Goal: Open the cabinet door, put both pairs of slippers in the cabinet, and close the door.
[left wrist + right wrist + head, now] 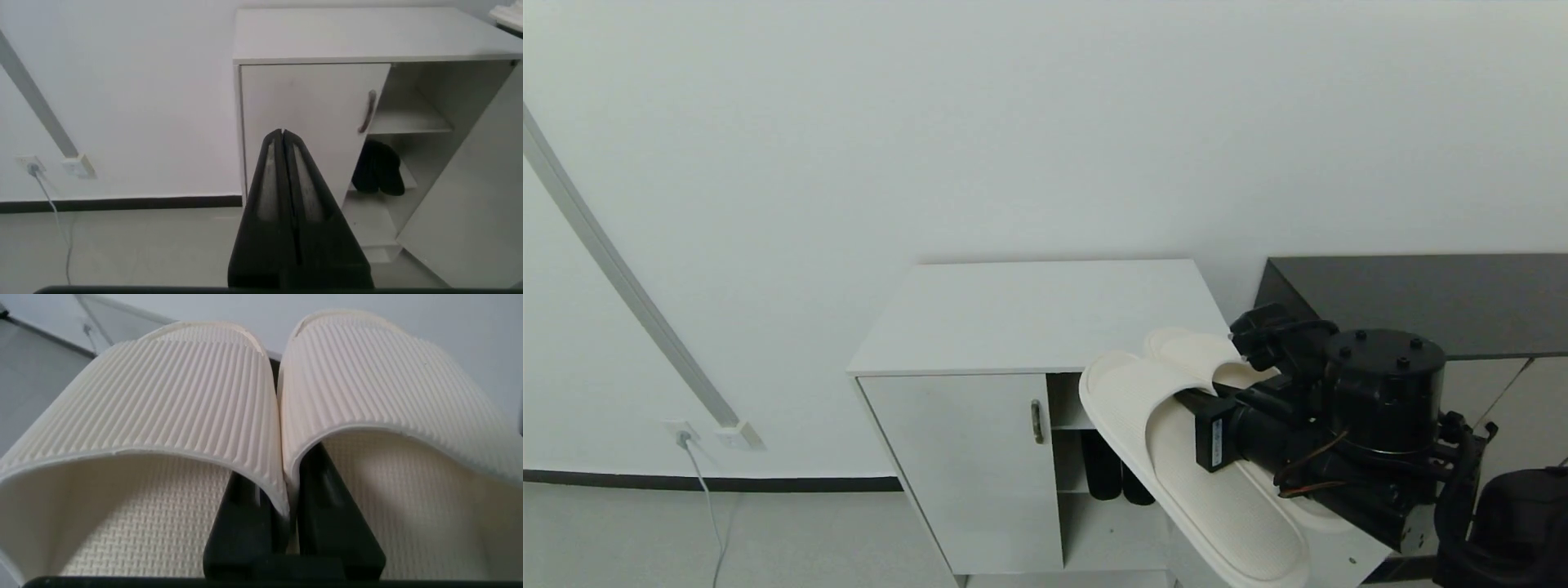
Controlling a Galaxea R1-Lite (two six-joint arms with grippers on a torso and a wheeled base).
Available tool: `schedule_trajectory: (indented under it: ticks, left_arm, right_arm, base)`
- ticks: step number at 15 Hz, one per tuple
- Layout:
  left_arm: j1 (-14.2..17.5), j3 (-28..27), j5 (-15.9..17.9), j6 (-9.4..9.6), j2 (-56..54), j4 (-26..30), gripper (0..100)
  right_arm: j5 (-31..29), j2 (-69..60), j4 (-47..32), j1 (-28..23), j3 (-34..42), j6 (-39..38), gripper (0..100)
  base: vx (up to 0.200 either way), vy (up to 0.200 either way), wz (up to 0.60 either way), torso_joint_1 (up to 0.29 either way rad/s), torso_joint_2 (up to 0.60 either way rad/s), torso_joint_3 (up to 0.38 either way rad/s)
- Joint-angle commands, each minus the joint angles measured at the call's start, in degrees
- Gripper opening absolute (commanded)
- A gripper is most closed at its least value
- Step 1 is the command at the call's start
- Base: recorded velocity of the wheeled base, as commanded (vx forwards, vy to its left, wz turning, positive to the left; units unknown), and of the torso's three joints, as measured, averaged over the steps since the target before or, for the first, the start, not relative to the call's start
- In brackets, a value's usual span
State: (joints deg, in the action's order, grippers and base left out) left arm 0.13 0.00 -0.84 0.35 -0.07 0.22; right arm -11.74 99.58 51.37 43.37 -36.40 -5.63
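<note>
- Right fingers [327, 510] pinch cream slippers [1131, 396] by adjoining strap edges, lower right of head view.
- Left fingers [306, 184] pressed together, empty.
- Slippers look light, floppy; straps the best hold.

The cabinet [1029, 314] gapes on its right half; the shut left door [964, 465] bars the rest. Inside, dark slippers [1107, 469] take the middle shelf's left end, while the top shelf [409, 122] and bottom shelf [1107, 531] offer room. The white slippers [1160, 408] hang before the opening's right edge, and the open door [466, 212] walls that side.
</note>
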Motion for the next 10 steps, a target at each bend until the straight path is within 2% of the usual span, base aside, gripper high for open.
schedule_trajectory:
  ticks: [1, 7, 10]
  left_arm:
    - [-0.05, 0.00, -0.04, 0.00, 0.07, -0.04, 0]
    - [-0.05, 0.00, -0.04, 0.00, 0.07, -0.04, 0]
    - [-0.05, 0.00, -0.04, 0.00, 0.07, 0.04, 0]
  right_arm:
    - [-0.04, 0.26, -0.04, 0.13, 0.01, 0.01, 0]
    - [0.05, 0.26, 0.04, 0.13, 0.54, 0.01, 0]
    - [0.31, 0.35, -0.04, 0.13, 0.54, 0.01, 0]
  base:
    - [0.000, 0.000, 0.00, 0.000, 0.00, 0.000]
    - [0.000, 0.000, 0.00, 0.000, 0.00, 0.000]
    - [-0.200, 0.000, 0.00, 0.009, 0.01, 0.002]
